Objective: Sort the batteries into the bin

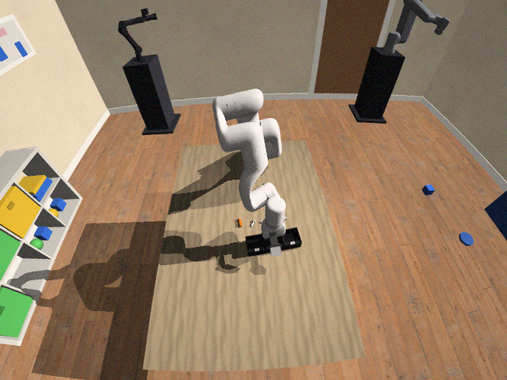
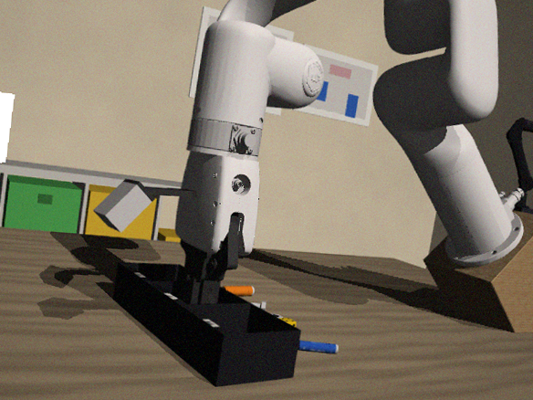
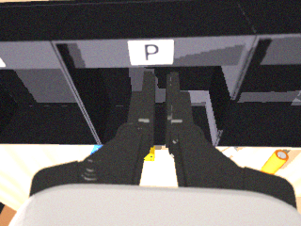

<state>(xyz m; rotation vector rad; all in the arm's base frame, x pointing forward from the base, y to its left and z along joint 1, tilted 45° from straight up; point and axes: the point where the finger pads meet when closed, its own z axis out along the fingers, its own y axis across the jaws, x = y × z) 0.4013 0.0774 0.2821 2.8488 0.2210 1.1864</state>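
Note:
A black row of bins (image 1: 273, 241) stands on the tan mat; it also shows in the exterior view (image 2: 206, 321). The middle compartment carries the label P (image 3: 150, 52). My gripper (image 3: 160, 88) (image 2: 202, 288) reaches down into that P compartment. Its fingers are shut to a narrow gap and I see nothing between them. An orange battery (image 2: 238, 289) (image 3: 275, 161) (image 1: 239, 222) lies on the mat behind the bins. A blue battery (image 2: 317, 346) (image 3: 96, 149) lies by the bins' near end. A small yellow thing (image 3: 150, 153) and a small white thing (image 2: 259, 304) lie beside the bins.
The arm's wooden base block (image 2: 503, 275) stands at the right. Shelves with coloured boxes (image 1: 24, 229) line the left wall. Two black pedestals with arms (image 1: 149, 93) (image 1: 379, 83) stand far behind the mat.

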